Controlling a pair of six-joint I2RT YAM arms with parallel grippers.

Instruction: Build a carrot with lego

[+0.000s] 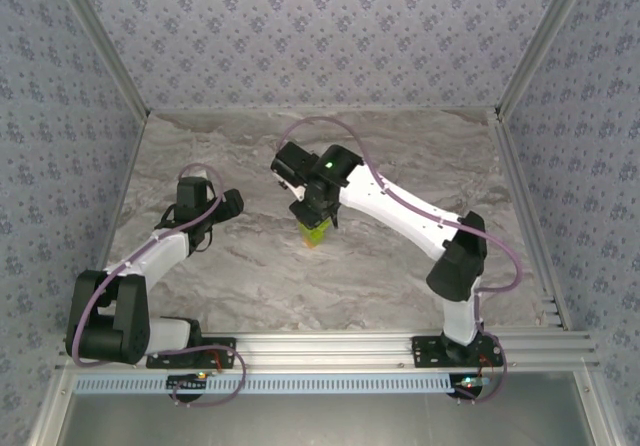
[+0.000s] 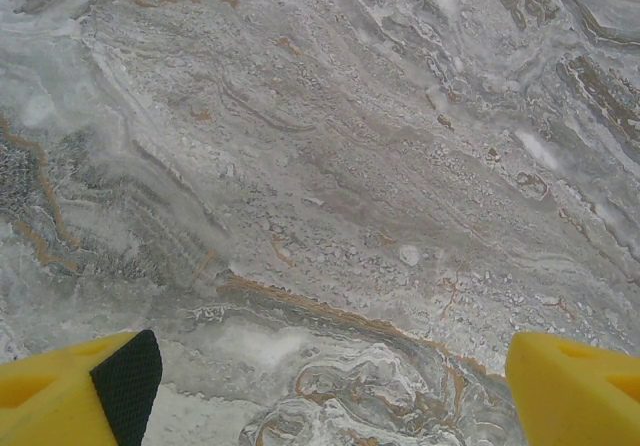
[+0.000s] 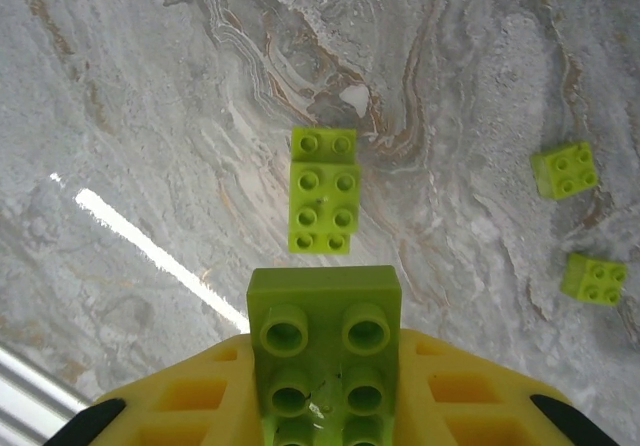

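joining step: right pincer (image 3: 328, 401) is clenched on a lime-green brick (image 3: 325, 311). from above it shows orange at its lower end, so probably the carrot (image 1: 314, 236), at the middle of the bench (image 1: 260, 286). a green stack (image 3: 322, 191) lies just ahead, two loose bricks (image 3: 565, 171) aside. left pincer (image 2: 325, 391) hangs released. next: align studs, press squarely onto that stack

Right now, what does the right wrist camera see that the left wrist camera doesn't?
Right wrist: the right end effector shut on a green brick, a green brick clump on the table beyond it, and two small green bricks off to the side. Left wrist: the left end effector open, holding nothing. Both: yellow fingers over the marble table.
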